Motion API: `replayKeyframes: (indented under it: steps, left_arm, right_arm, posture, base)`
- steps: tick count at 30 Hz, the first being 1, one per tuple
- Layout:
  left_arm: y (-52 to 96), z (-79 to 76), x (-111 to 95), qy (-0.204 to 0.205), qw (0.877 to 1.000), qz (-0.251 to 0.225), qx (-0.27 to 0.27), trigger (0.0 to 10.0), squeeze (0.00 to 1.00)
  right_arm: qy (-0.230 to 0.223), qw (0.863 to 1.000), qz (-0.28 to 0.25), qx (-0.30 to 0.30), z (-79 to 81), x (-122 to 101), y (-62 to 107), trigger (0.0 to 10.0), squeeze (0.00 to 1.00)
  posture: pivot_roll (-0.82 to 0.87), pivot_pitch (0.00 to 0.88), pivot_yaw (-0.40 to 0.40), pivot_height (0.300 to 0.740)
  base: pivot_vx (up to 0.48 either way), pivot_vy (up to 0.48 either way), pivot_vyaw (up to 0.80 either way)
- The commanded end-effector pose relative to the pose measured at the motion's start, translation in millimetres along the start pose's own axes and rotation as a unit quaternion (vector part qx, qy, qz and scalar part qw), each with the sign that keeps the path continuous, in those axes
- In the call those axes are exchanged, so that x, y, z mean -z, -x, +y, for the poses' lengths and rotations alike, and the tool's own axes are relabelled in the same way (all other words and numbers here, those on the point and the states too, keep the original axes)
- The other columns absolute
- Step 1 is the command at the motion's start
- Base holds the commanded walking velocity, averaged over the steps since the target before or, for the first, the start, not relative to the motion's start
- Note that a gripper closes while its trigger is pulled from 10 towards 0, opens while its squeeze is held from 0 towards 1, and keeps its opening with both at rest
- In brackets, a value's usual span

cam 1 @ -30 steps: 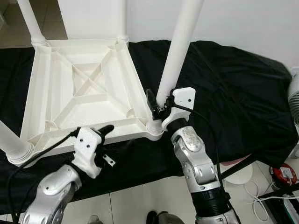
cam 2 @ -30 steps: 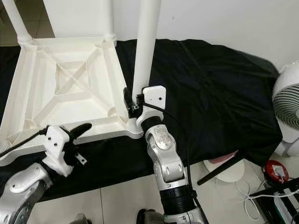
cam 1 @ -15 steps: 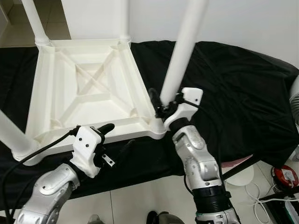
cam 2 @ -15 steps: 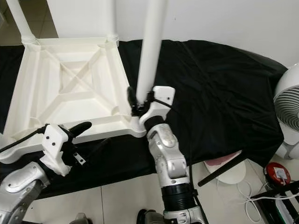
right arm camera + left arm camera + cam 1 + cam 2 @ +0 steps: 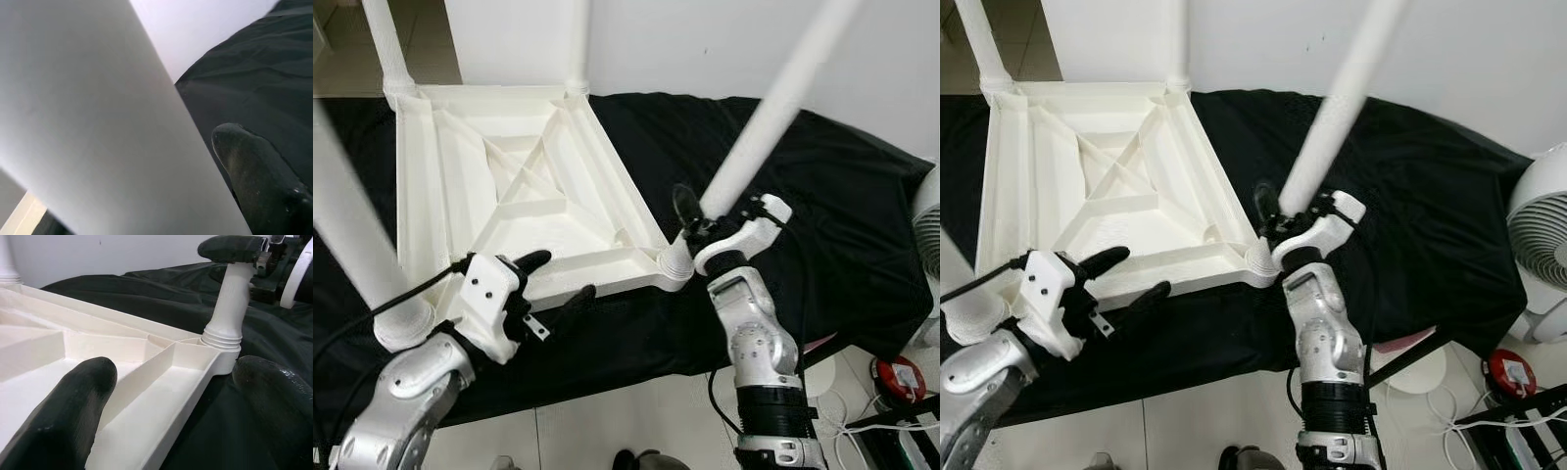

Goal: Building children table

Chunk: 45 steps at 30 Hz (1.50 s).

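The right claw pinches the leaning white leg just above its corner socket, while the left claw, spread, straddles the near rim of the upturned tabletop.

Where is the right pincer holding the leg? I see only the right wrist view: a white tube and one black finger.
Observer: The right pincer grips the leg low down, just above its socket in the tabletop's near right corner.
Operator: Is the leg upright?
Observer: No, it tilts, its top toward the robot's right.
Operator: What does the left pincer do?
Observer: The left pincer is open, straddling the tabletop's near rim, one finger inside and one outside.
Operator: What is under the tabletop?
Observer: A black cloth.
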<state>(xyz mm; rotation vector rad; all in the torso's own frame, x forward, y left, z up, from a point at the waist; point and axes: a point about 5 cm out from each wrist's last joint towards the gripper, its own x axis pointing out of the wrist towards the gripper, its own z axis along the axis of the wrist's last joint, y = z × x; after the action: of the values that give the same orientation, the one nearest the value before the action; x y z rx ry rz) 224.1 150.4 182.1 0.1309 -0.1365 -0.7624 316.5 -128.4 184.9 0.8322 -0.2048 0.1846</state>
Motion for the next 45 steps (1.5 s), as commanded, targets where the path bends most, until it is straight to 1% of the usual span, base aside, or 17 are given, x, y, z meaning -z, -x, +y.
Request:
replayKeyframes:
  steps: [1,2,3,4,5,6,8,9,10,13,17,19,22,23,25,34,45]
  left_arm:
    - [-1.4,-7.6,-6,0.002,0.998,-0.009,0.059,10.0,0.00]
    - [-1.4,-7.6,-6,0.002,0.998,-0.009,0.059,10.0,0.00]
    - [-3.4,-6.6,-9,0.001,0.998,-0.014,0.058,10.0,0.00]
    - [-3.4,-6.6,-9,0.001,0.998,-0.014,0.058,10.0,0.00]
    - [-5.3,-6.6,-13,0.001,0.998,-0.020,0.058,10.0,0.00]
    - [-5.3,-6.6,-13,0.001,0.998,-0.020,0.058,10.0,0.00]
    - [-11.1,-12.8,-19,0.004,0.997,-0.025,0.067,10.0,0.00]
    - [-11.1,-12.8,-19,0.004,0.997,-0.025,0.067,10.0,0.00]
    - [-13.5,-15.4,-20,0.004,0.997,-0.023,0.071,10.0,0.00]
    - [-17.9,-17.7,-22,0.003,0.997,-0.022,0.075,10.0,0.00]
    - [-29.3,-19.1,-32,0.034,0.996,-0.047,0.073,10.0,0.00]
    - [-43.4,-25.2,-42,0.048,0.991,-0.061,0.110,10.0,0.00]
    - [-53.4,-40.0,-47,0.078,0.980,-0.053,0.175,10.0,0.00]
    - [-53.4,-40.0,-47,0.078,0.980,-0.053,0.175,10.0,0.00]
    - [-57.5,-47.8,-47,0.117,0.971,-0.046,0.204,10.0,0.00]
    - [-68.7,-52.7,-50,0.158,0.958,-0.016,0.239,10.0,0.00]
    - [-67.9,-44.1,-43,0.163,0.964,0.011,0.208,10.0,0.00]
  right_arm:
    - [-0.173,0.985,0.017,0.004,14.3,29,-2.6,10.0,0.00]
    - [-0.173,0.985,0.017,0.004,14.3,29,-2.6,10.0,0.00]
    - [-0.227,0.974,0.021,0.016,8.5,32,-2.4,10.0,0.00]
    - [-0.227,0.974,0.021,0.016,8.5,32,-2.4,10.0,0.00]
    - [-0.273,0.962,0.024,0.022,4.1,35,-1.2,10.0,0.00]
    - [-0.273,0.962,0.024,0.022,4.1,35,-1.2,10.0,0.00]
    - [-0.363,0.931,0.039,0.021,-4.5,44,2.1,10.0,0.00]
    - [-0.363,0.931,0.039,0.021,-4.5,44,2.1,10.0,0.00]
    - [-0.380,0.923,0.049,0.015,-6.7,49,3.4,10.0,0.00]
    - [-0.385,0.920,0.063,0.016,-11.0,56,4.7,10.0,0.00]
    - [-0.416,0.907,0.069,0.013,-22.3,65,6.8,10.0,0.00]
    - [-0.429,0.899,0.083,0.009,-32.1,77,8.7,10.0,0.00]
    - [-0.434,0.895,0.103,0.002,-35.7,86,8.8,10.0,0.00]
    - [-0.434,0.895,0.103,0.002,-35.7,86,8.8,10.0,0.00]
    - [-0.443,0.890,0.108,0.005,-38.0,89,8.3,10.0,0.00]
    - [-0.459,0.881,0.113,-0.001,-40.9,96,10.4,10.0,0.00]
    - [-0.471,0.876,0.105,-0.013,-47.6,99,13.1,10.0,0.00]
  posture:
    - [0.12,0.111,-0.065,0.740]
    - [0.12,0.111,-0.065,0.740]
    - [0.13,0.111,-0.064,0.740]
    - [0.13,0.111,-0.064,0.740]
    - [0.13,0.112,-0.064,0.740]
    - [0.13,0.112,-0.064,0.740]
    - [0.13,0.119,-0.061,0.740]
    - [0.13,0.119,-0.061,0.740]
    - [0.13,0.119,-0.061,0.740]
    - [0.13,0.128,-0.056,0.740]
    - [0.13,0.139,-0.056,0.740]
    - [0.14,0.142,-0.062,0.740]
    - [0.15,0.154,-0.065,0.740]
    - [0.15,0.154,-0.065,0.740]
    - [0.15,0.154,-0.065,0.740]
    - [0.17,0.174,-0.043,0.740]
    - [0.16,0.182,-0.040,0.740]
  base:
    - [0.000,0.000,0.00]
    - [0.000,0.000,0.00]
    - [0.000,0.000,0.00]
    - [0.000,0.000,0.00]
    - [0.000,0.000,0.00]
    - [0.000,0.000,0.00]
    - [0.000,0.000,0.00]
    - [0.000,0.000,0.00]
    - [0.000,0.000,0.00]
    - [0.000,0.000,0.00]
    - [0.000,0.000,0.00]
    - [0.000,0.000,0.00]
    - [0.000,0.000,0.00]
    - [0.000,0.000,0.00]
    - [0.000,0.000,0.00]
    - [0.000,0.000,0.00]
    - [0.000,0.000,0.00]
